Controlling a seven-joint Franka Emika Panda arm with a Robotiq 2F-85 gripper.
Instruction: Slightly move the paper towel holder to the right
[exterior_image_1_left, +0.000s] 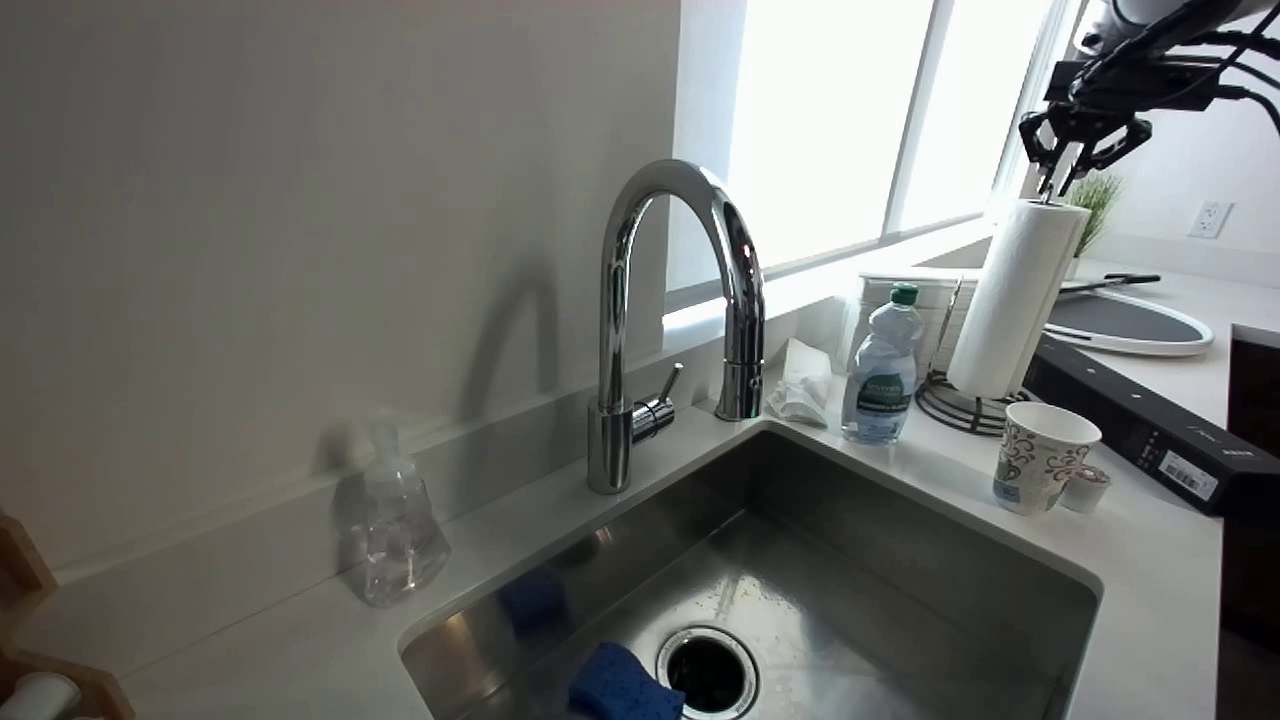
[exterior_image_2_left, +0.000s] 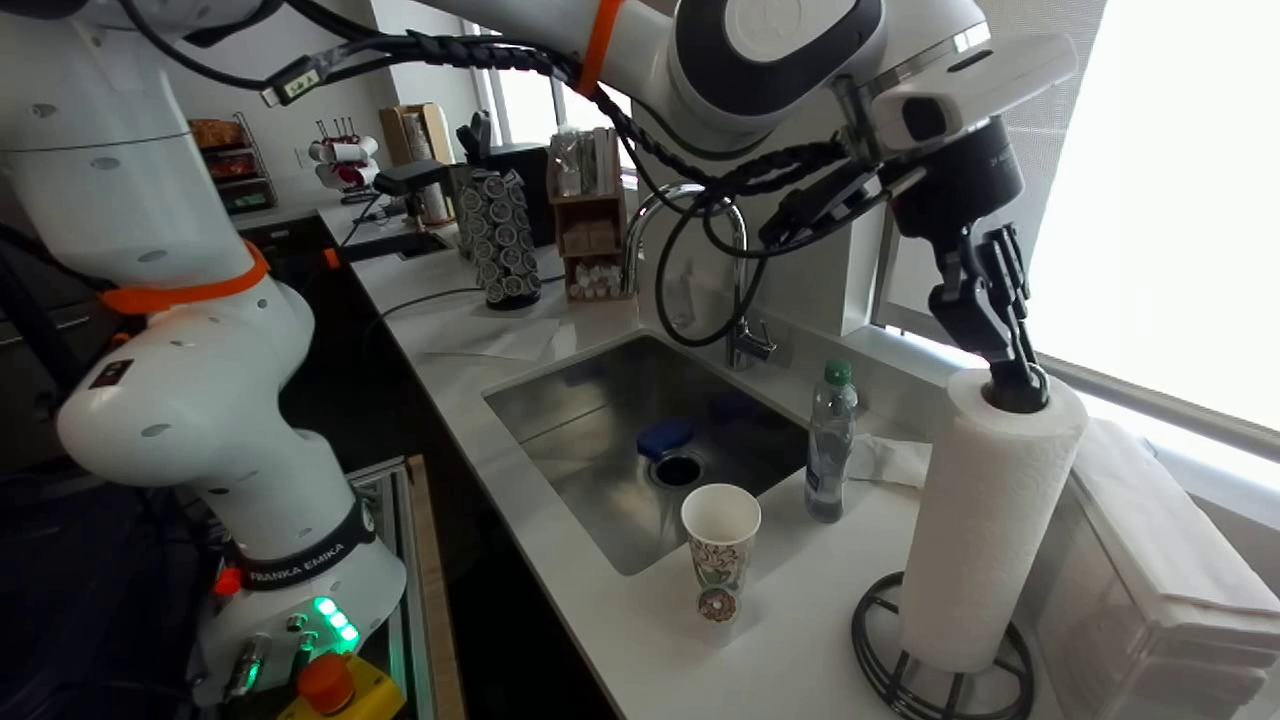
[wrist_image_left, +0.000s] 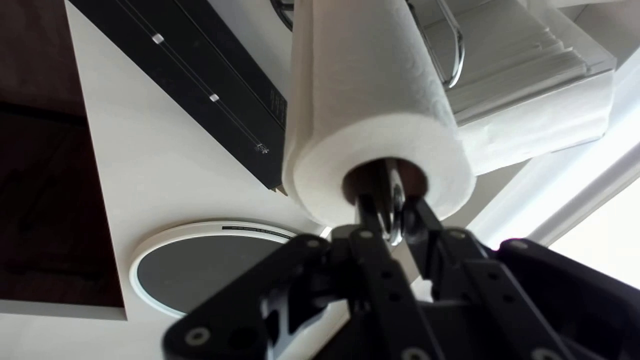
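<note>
The paper towel holder (exterior_image_1_left: 1018, 300) is a tall white roll on a dark round wire base (exterior_image_2_left: 945, 690); it stands on the counter in both exterior views (exterior_image_2_left: 985, 530). In the wrist view the roll (wrist_image_left: 365, 70) comes down from the top edge, its open end toward me. A metal loop (wrist_image_left: 396, 200) sticks out of the roll's core. My gripper (exterior_image_1_left: 1056, 188) is above the roll, its fingers pointing down. In the wrist view the fingertips (wrist_image_left: 387, 207) lie on both sides of the loop and appear to touch it. The fingertips are just above the core, so their ends are visible.
A dish soap bottle (exterior_image_1_left: 882, 375) and a patterned cup (exterior_image_1_left: 1040, 455) stand near the base. A long black box (exterior_image_1_left: 1140, 410) lies beside the holder. A napkin dispenser (exterior_image_2_left: 1150, 600) stands close behind. A sink (exterior_image_1_left: 930, 520) and faucet (exterior_image_1_left: 612, 350) are beyond the bottle.
</note>
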